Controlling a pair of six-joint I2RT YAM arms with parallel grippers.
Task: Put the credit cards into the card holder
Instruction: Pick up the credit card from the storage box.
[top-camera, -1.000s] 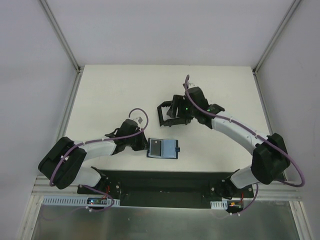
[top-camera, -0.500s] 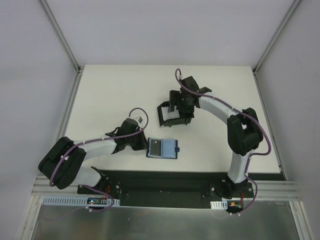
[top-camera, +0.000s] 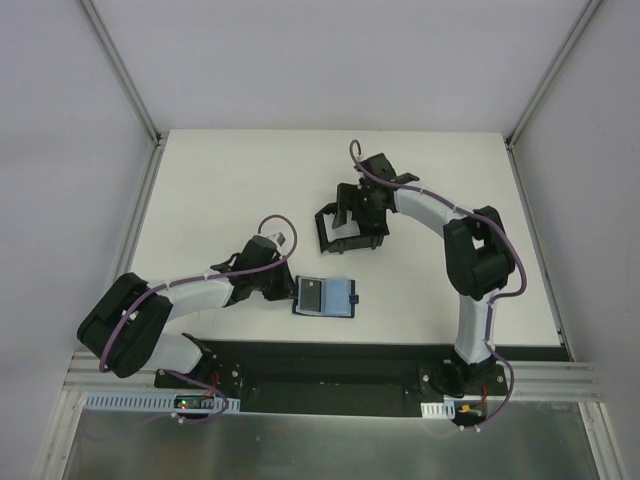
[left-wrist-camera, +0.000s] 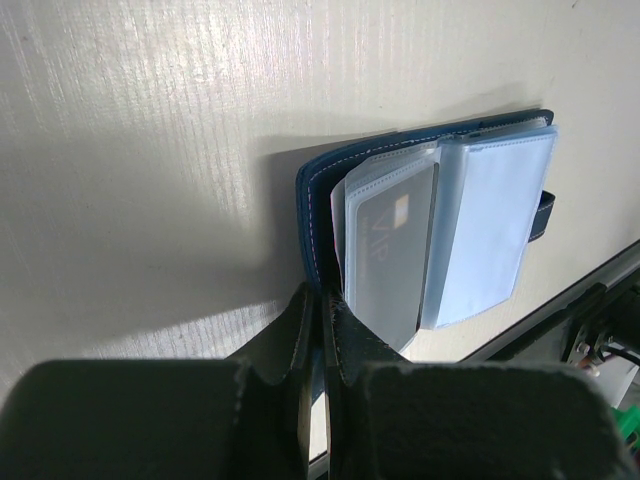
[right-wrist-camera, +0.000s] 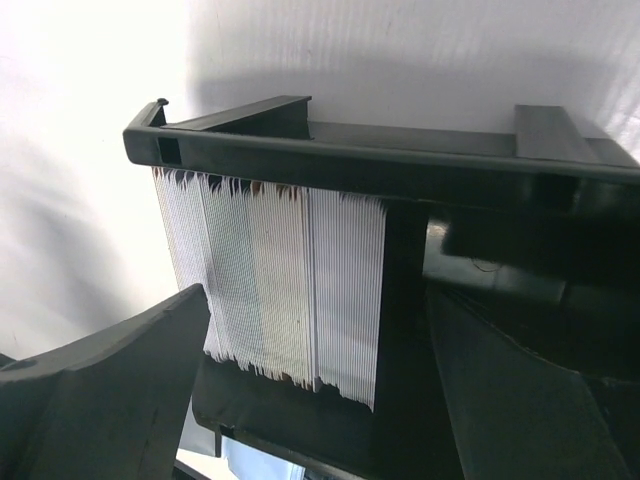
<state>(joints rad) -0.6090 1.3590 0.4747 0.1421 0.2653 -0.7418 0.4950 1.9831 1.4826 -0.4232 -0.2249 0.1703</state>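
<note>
Now left tool (left-wrist-camera: 318, 312) pinches the open card holder (left-wrist-camera: 480, 230) by its left edge, steadying it on the near surface (top-camera: 220, 180), while right tool (right-wrist-camera: 320, 300) hovers spread wide over credit cards (right-wrist-camera: 265, 280) standing in the far black tray (right-wrist-camera: 350, 160), probably to grab one.

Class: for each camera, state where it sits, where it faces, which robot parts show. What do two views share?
Top external: above, behind the bases, looking down on the table; left arm, right arm show.
Left wrist: on the left arm, facing the open card holder; shut left end effector shows.
Right wrist: on the right arm, facing credit cards in the tray; open right end effector shows.
Shared: card holder, top and left wrist.
</note>
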